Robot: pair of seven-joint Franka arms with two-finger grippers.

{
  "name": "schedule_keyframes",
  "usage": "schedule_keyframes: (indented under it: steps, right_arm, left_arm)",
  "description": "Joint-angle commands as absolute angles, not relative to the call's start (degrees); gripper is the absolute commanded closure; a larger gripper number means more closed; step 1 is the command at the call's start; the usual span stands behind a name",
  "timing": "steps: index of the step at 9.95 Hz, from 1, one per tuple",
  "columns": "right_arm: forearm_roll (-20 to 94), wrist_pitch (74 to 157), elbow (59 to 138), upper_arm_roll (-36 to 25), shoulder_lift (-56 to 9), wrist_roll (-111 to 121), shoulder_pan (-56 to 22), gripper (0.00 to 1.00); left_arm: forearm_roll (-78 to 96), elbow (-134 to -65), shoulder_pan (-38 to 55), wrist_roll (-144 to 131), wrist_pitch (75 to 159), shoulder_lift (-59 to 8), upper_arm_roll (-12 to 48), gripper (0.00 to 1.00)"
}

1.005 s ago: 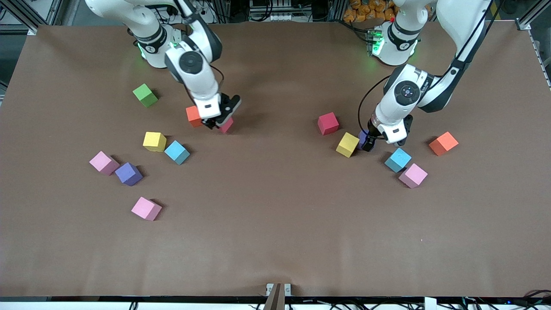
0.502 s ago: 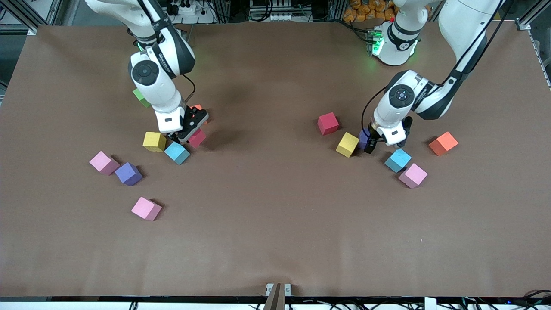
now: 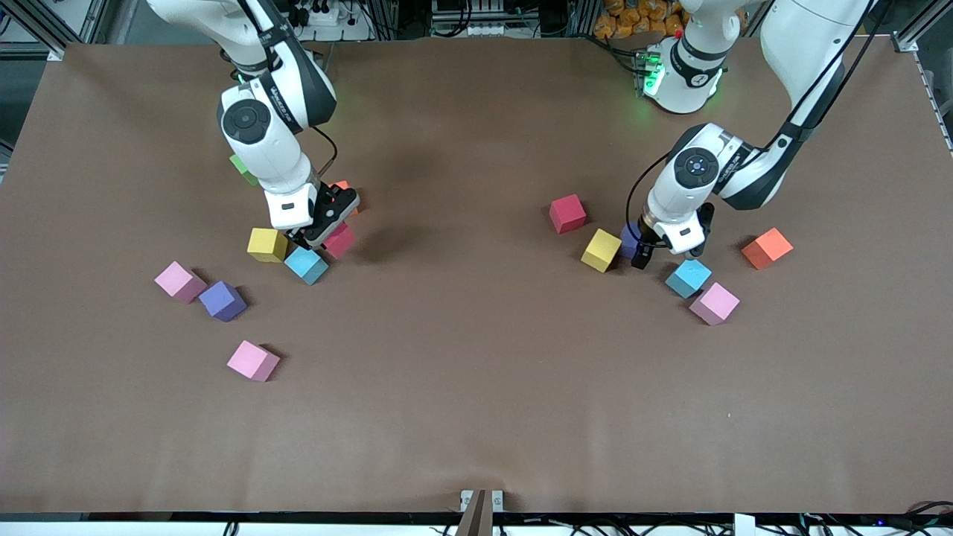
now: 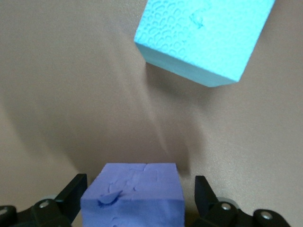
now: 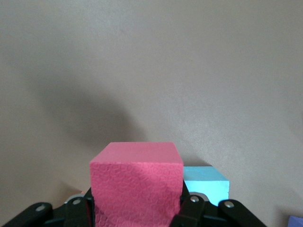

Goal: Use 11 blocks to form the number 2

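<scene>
Front view: the right arm bends down steeply, its right gripper [image 3: 322, 240] clamping a red block [image 3: 341, 240] just over a light blue block [image 3: 306, 264]. The left gripper [image 3: 642, 249] points down around a purple block [image 3: 630, 240] beside a yellow block [image 3: 601, 250] on the worktop [image 3: 476, 387].

Left wrist view: jaws stand open, flanking the purple block [image 4: 133, 194] with gaps.

Right wrist view: jaws grip the red block [image 5: 136, 183].

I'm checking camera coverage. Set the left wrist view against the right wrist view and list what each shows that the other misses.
Only the left wrist view shows the purple block between the open left gripper's fingers, a gap on each side, and a light blue block lying farther out.

Only the right wrist view shows the red block clamped in the shut right gripper, with another light blue block beside it.

Both show the bare brown table.
</scene>
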State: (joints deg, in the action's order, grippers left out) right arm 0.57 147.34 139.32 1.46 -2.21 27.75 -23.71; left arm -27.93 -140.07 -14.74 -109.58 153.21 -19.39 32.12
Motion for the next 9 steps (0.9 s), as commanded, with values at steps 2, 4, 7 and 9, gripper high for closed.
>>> schedule_keyframes:
  steps: [2,4,7,9]
  right_arm:
    - [0.62,146.69,139.57,1.93,-0.70,27.69,-23.38,0.56]
    - [0.62,147.04,139.57,2.02,-0.97,27.25,-23.64,0.56]
    - [0.79,148.27,139.57,2.02,-1.32,26.98,-25.74,0.56]
    - [0.79,148.18,139.57,2.02,-1.41,26.98,-25.93,0.56]
  left_arm:
    - [-29.79,-139.83,-14.59,-111.80,153.54,-19.34,32.34,0.00]
    - [-29.97,-139.83,-14.68,-111.71,153.28,-18.81,32.43,0.00]
    - [-29.97,-139.83,-14.59,-111.80,153.11,-18.37,32.52,0.00]
    - [-29.97,-139.75,-13.63,-111.80,151.28,-18.11,33.30,0.79]
